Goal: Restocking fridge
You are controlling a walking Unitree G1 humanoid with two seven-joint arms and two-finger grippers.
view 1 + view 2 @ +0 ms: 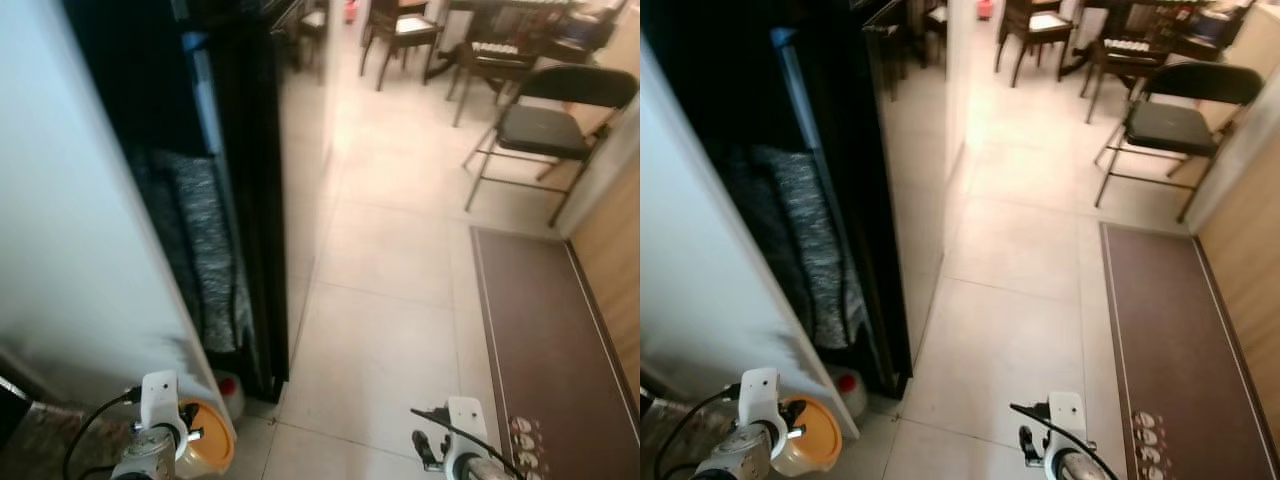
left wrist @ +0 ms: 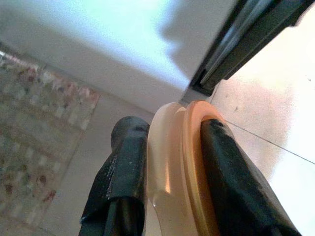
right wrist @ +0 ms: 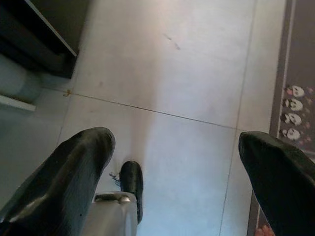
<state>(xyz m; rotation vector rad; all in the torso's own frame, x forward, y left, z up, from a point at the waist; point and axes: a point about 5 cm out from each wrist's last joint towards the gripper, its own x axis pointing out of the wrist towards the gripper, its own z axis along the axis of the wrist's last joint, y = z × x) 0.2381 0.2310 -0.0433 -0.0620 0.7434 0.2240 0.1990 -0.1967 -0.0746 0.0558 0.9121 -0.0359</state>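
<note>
Clamped in left end effector (image 2: pixel 172 191), orange-lidded container (image 2: pixel 172 162) beside fridge door (image 1: pixel 70 230)

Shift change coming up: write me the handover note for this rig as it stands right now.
Left gripper: shut on an orange-lidded container, held low by the foot of the white open door.
Right gripper: open, holding nothing, hanging over the tiled floor near the brown mat.
Scene: the dark fridge body is ahead on the robot's left. A small red-capped bottle stands on the floor at its base. A folding chair is further off.
Done: the container is in hand.
Left: get it onto a shelf. The shelves are too dark to judge.
</note>
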